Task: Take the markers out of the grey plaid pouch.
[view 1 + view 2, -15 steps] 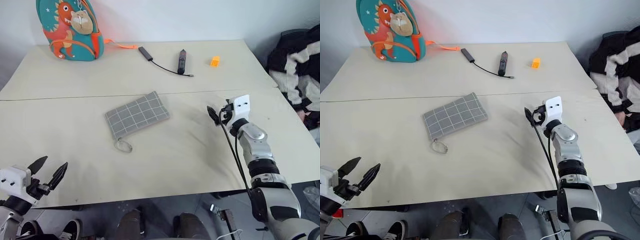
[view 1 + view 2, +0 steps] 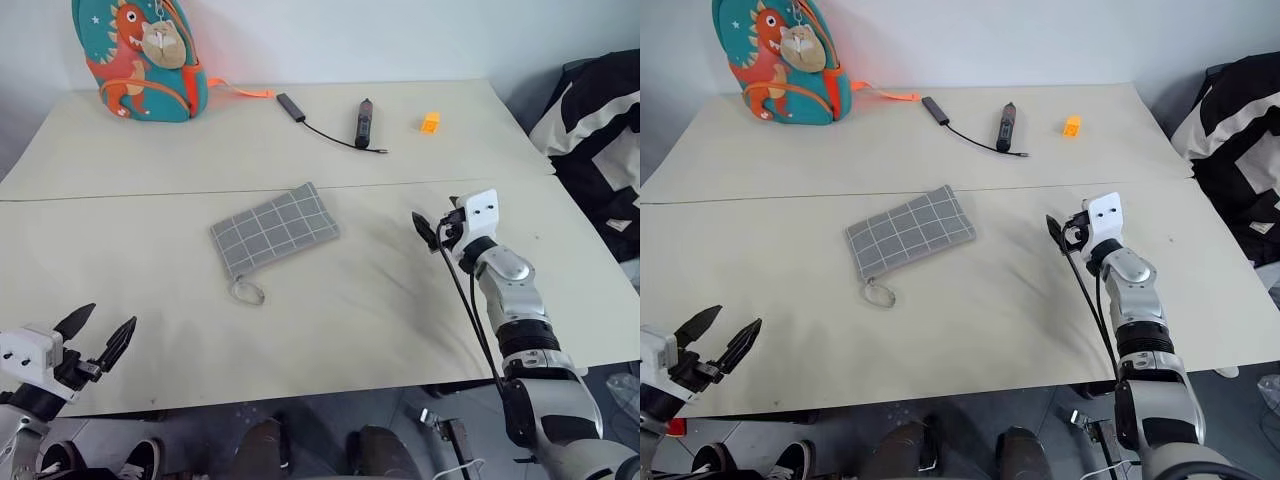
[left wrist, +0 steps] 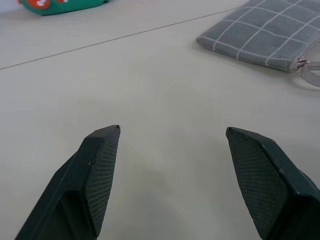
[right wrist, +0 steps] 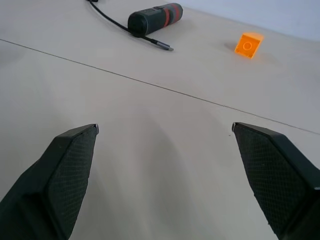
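Observation:
The grey plaid pouch lies flat near the middle of the table, its metal ring pull at the near end. It looks zipped, and the markers are hidden. My left gripper hovers open at the table's near left edge, well short of the pouch. The left wrist view looks between its fingertips toward the pouch. My right gripper stands open over the table to the right of the pouch, holding nothing. Its fingers are spread wide in the right wrist view.
A teal dinosaur backpack stands at the far left corner. Along the far side lie a black adapter, a dark stick on a thin cable and a small orange block. Black and white clothing sits past the right edge.
The black and white clothing at the right edge has shifted. My left gripper has moved slightly; the right gripper and the pouch stay where they were.

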`<state>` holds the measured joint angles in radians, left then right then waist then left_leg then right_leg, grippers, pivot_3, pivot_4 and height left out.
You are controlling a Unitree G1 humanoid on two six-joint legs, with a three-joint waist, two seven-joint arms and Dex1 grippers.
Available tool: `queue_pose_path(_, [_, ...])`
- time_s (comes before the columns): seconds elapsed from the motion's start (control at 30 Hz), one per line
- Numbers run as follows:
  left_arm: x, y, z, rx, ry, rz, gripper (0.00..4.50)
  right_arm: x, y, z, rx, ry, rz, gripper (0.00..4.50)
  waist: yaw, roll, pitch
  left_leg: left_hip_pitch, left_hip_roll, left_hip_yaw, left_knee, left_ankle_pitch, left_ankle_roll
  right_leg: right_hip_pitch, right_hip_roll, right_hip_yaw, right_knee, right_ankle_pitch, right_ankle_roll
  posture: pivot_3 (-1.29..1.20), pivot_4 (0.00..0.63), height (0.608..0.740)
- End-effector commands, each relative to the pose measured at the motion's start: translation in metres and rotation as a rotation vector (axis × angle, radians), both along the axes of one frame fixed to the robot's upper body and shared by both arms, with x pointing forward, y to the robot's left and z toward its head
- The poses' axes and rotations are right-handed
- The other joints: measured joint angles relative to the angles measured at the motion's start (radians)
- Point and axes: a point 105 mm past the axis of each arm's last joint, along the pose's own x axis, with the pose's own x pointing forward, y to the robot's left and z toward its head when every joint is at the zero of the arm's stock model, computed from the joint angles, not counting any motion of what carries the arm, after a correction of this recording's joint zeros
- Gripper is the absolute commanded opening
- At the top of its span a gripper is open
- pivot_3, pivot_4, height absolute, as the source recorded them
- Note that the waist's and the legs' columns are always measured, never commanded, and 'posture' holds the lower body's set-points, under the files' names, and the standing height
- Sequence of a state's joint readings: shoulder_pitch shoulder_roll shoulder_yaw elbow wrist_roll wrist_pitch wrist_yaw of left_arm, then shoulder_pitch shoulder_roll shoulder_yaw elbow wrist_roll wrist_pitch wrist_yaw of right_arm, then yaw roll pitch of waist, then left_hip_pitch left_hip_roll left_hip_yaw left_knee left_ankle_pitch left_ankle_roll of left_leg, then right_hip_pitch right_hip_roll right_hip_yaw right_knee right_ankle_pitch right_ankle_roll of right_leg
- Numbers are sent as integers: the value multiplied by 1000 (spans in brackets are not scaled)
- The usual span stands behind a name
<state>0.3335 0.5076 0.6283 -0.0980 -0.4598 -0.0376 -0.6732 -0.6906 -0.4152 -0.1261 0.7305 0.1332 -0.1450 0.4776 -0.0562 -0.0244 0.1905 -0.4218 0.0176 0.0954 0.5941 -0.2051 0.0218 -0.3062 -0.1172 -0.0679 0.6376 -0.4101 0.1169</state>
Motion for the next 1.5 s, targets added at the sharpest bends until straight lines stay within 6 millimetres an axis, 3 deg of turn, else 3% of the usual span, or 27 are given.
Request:
queue_pose_path(0.03, [2,3,10,25,-40,-8,3599,-2,-4,19,-6,-61,0,4500,0,0,0,0,0,0,0,0,0,0,0,0,0,0,0,0,150,740])
queue_pose_path(0.23, [16,-4,12,116,-61,-77,3599,-11,3,24,-10,-71,60,4500,1,0,0,0,0,0,0,0,0,0,0,0,0,0,0,0,150,740])
queue_pose_path(0.37, [32,-7,20,179,-117,-122,3599,-33,24,29,-2,-72,247,4500,9,0,0,0,0,-1,0,0,0,0,0,-1,0,0,0,0,150,740])
queue_pose_path(0.47, [54,-16,28,316,-150,-206,3599,-63,47,28,-88,-59,439,4500,12,0,0,0,0,0,0,-1,1,0,0,-1,0,0,0,0,150,740])
queue_pose_path(0.57, [72,-26,31,403,-165,-285,3599,-81,61,30,-108,-45,518,4500,23,0,0,0,0,-1,-1,-2,2,0,0,-1,0,0,0,0,150,740])
queue_pose_path(0.67, [82,-34,25,507,-163,-356,3599,-84,64,32,-143,-62,514,4500,22,0,0,0,0,1,-1,-4,-2,-1,0,-2,0,0,0,0,150,740])
queue_pose_path(0.83, [96,-39,26,488,-189,-382,3599,-82,64,33,-144,-65,487,4500,25,0,0,0,0,0,-1,0,0,-2,0,-8,1,0,0,0,150,740])
queue_pose_path(1.03, [102,-67,18,599,-199,-561,3599,-99,91,29,-208,-59,633,4500,28,0,0,0,0,0,0,0,0,-1,-1,-10,3,0,0,0,150,740])
queue_pose_path(1.13, [108,-75,13,674,-200,-610,3599,-96,98,33,-175,-69,621,4500,28,0,0,0,0,0,1,0,0,-1,-1,-12,3,0,0,0,150,740])
queue_pose_path(1.33, [117,-75,8,785,-197,-623,3599,-94,97,35,-171,-82,598,4500,28,0,0,0,0,0,1,0,0,-2,-1,-13,5,0,0,0,150,740])
queue_pose_path(1.5, [128,-87,8,787,-230,-607,3599,-94,94,33,-176,-78,586,4500,29,0,0,0,0,0,2,0,1,-2,-1,-13,6,0,0,0,150,740])
